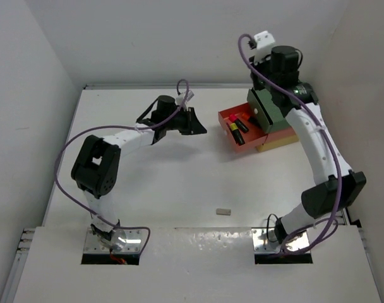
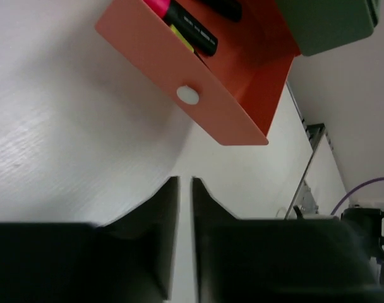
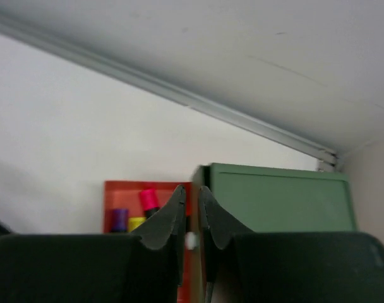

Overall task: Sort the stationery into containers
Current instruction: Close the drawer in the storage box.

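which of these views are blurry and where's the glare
top external: sharp, evenly lit, patchy glare on the near ledge; left wrist: the left pincer is a dark blurred mass, the coral drawer crisper, bright sheen on the table; right wrist: the right pincer is dark and soft, the green drawer slightly hazy.

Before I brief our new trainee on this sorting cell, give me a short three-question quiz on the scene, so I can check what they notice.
1. True or false: the coral-red drawer is pulled open.
2. Where does the grey eraser lie? A, inside a drawer; B, on the table, in front of the arm bases; C, on top of the stack.
3. Fill in: the left gripper holds ___.
Key: 1 true; 2 B; 3 nothing.
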